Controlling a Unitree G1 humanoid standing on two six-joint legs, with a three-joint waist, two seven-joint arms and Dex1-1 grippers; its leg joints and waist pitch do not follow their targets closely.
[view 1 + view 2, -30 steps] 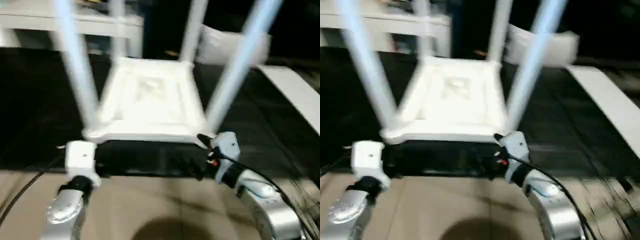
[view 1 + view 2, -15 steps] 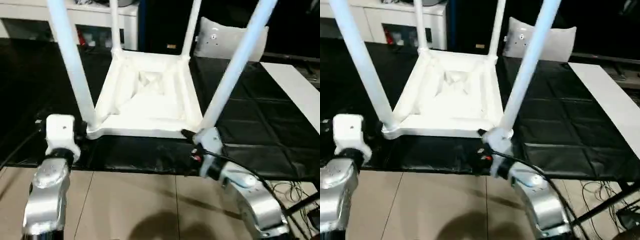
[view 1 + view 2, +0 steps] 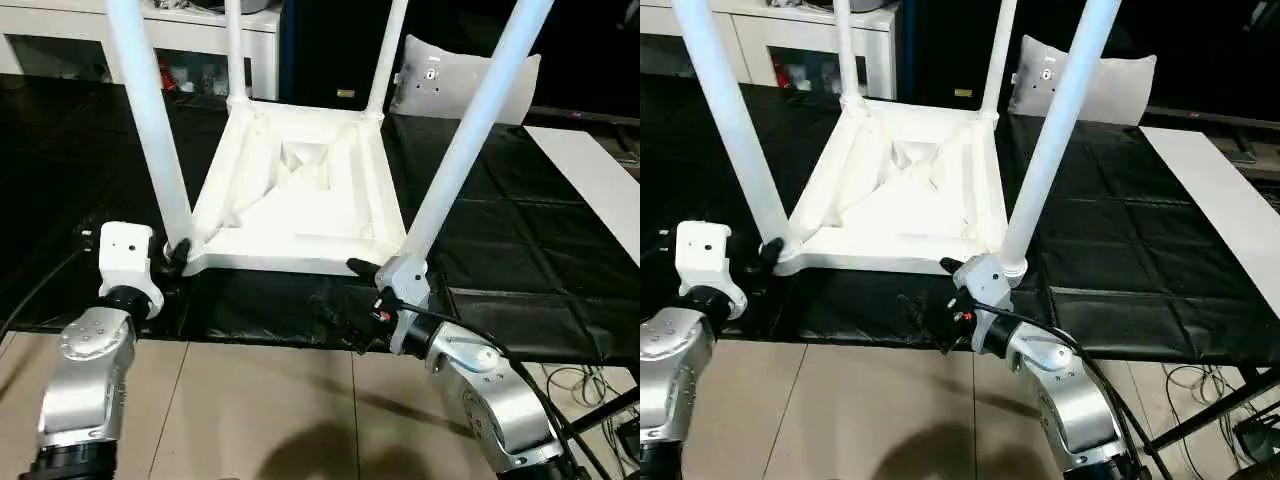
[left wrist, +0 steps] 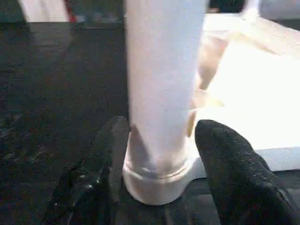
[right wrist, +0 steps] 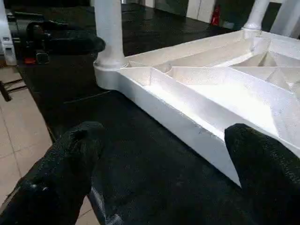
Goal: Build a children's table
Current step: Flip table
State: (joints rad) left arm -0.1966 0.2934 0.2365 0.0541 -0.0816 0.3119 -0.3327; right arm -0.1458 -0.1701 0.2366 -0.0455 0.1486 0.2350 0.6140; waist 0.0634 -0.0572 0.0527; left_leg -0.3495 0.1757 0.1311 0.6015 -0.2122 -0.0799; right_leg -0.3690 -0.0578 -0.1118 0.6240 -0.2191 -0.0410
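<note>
black mat [image 3: 520,250] covering the work surface, with the children's table [image 3: 300,190] lying upside down on it, ribbed underside up, four legs standing in the corner sockets; left gripper [image 4: 159,164], fingers [image 4: 229,164] spread on either side of the near-left leg's base, not clamped; right gripper [image 5: 164,168] beside the near-right corner, fingers spread wide, holding nothing; grey-white panel [image 3: 440,75] behind the table

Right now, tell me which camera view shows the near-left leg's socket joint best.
The left wrist view: the near-left leg stands seated in its corner socket between the left gripper fingers. The eye views show that joint small, beside the gripper. The right wrist view shows it across the table top, farther off.
</note>
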